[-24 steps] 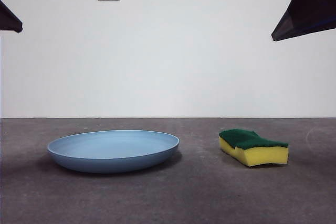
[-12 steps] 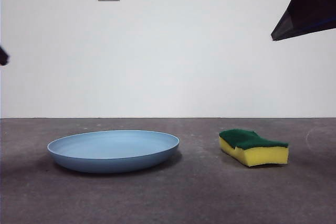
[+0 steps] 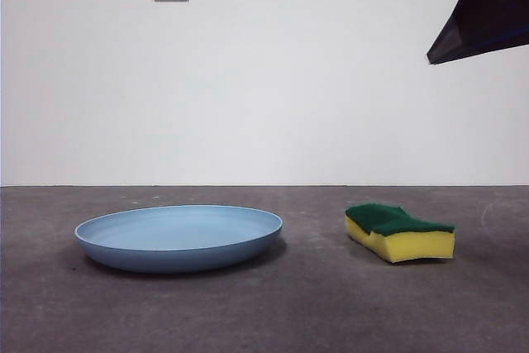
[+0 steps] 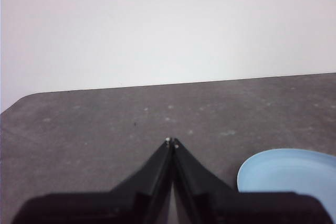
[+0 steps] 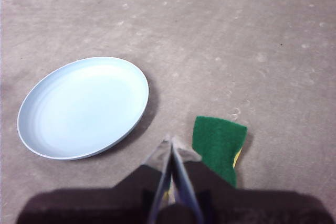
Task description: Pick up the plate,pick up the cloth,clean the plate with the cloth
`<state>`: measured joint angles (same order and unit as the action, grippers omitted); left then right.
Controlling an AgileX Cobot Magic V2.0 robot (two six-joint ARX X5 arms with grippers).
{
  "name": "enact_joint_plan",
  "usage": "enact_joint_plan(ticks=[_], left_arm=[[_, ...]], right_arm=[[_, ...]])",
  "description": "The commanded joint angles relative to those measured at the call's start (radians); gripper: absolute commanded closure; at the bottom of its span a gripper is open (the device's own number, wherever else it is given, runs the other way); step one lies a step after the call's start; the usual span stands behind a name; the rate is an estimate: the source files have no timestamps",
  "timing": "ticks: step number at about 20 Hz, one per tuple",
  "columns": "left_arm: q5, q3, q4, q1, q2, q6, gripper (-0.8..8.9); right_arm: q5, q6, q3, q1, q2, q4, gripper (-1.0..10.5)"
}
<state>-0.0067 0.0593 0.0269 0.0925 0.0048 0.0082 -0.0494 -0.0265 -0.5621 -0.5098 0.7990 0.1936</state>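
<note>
Nothing is grasped yet: both grippers are closed tip to tip and empty. Your left gripper (image 4: 171, 141) hangs above the grey desk (image 3: 314, 303), with the round shallow light-blue plastic plate (image 4: 294, 174) just beside and below it. Open wide, then descend onto the near rim. The yellow sponge with green scouring top (image 5: 217, 148) lies under your right gripper (image 5: 171, 141).

The plate (image 3: 178, 237), light blue, round and shallow with a raised rim, sits flat on the grey surface (image 3: 314, 303). Well apart from it lies the cloth (image 3: 400, 232) (really a wavy-edged yellow sponge), its dark green scouring layer facing up.
</note>
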Motion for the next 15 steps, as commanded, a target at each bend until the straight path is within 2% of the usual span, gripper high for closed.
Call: enact_joint_plan(ticks=[1, 5, 8, 15], left_arm=[[0.011, -0.042, -0.025, -0.022, -0.003, -0.003, 8.15], [0.012, -0.056, 0.042, -0.05, -0.003, -0.007, 8.15], [0.009, -0.053, 0.171, -0.062, 0.003, -0.005, 8.15], [0.009, -0.053, 0.163, -0.061, 0.012, -0.005, 8.15]], right_arm=[[0.003, -0.004, 0.006, 0.0, -0.002, -0.004, 9.5], [0.003, -0.004, 0.006, 0.0, -0.002, -0.004, 9.5], [0.003, -0.004, 0.006, 0.0, -0.002, -0.004, 9.5], [0.003, -0.004, 0.005, 0.0, -0.002, -0.004, 9.5]])
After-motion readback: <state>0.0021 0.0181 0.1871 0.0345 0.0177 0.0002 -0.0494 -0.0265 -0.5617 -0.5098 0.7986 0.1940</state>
